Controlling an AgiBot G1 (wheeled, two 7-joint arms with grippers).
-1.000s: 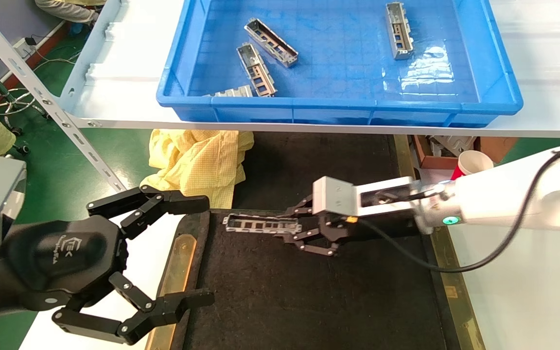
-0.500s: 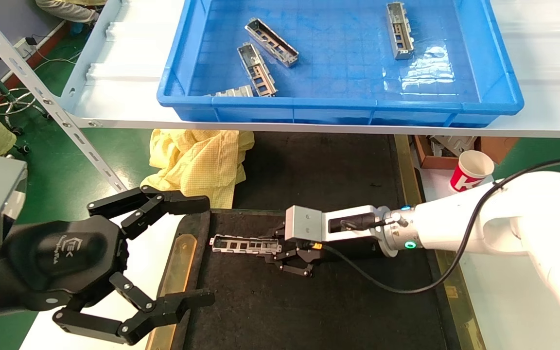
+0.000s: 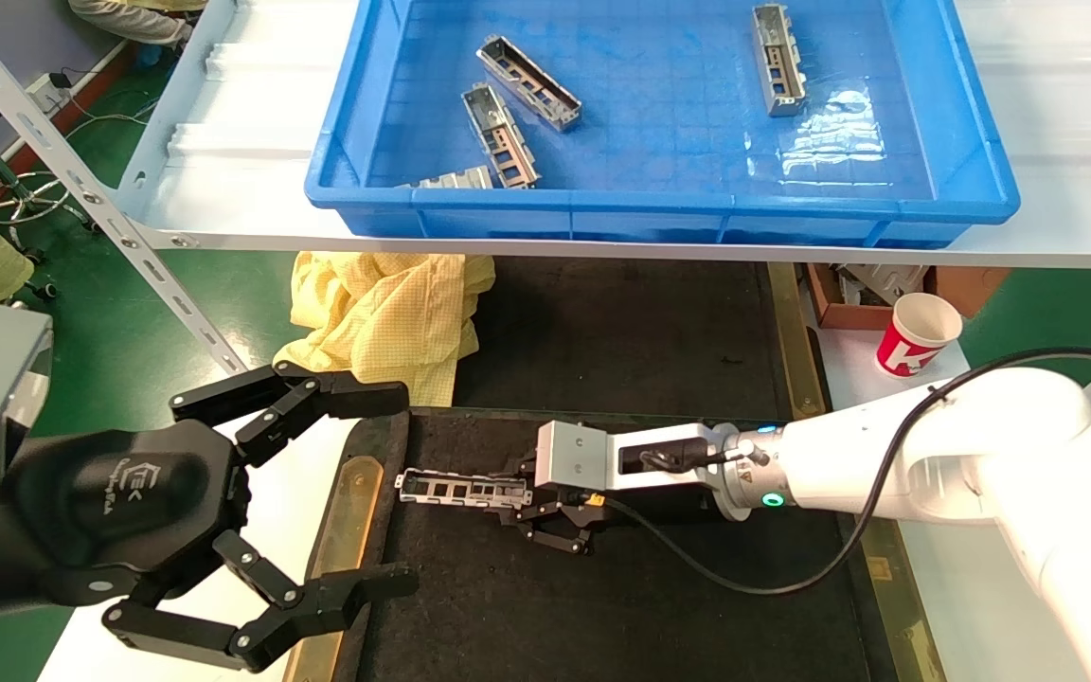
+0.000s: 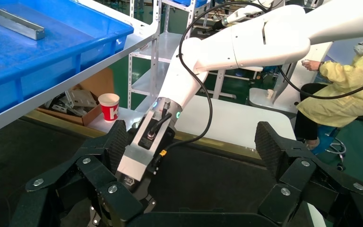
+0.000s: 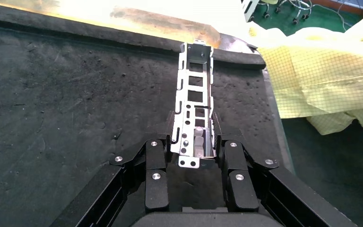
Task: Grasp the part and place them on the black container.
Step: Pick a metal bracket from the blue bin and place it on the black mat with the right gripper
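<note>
The right pincer point(image 3: 525, 500) pinches one end of the metal part point(image 3: 463, 489) low over the black tray point(image 3: 602, 606). Its wrist view alone shows both fingers point(image 5: 227, 156) pressing the part's point(image 5: 194, 113) sides, far end near the tray's edge point(image 5: 123, 35). Beside the tray's left strip, the left pincer point(image 3: 356, 493) sits spread.

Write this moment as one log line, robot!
right gripper: shut on part | over black container | left gripper: open, parked beside it
</note>
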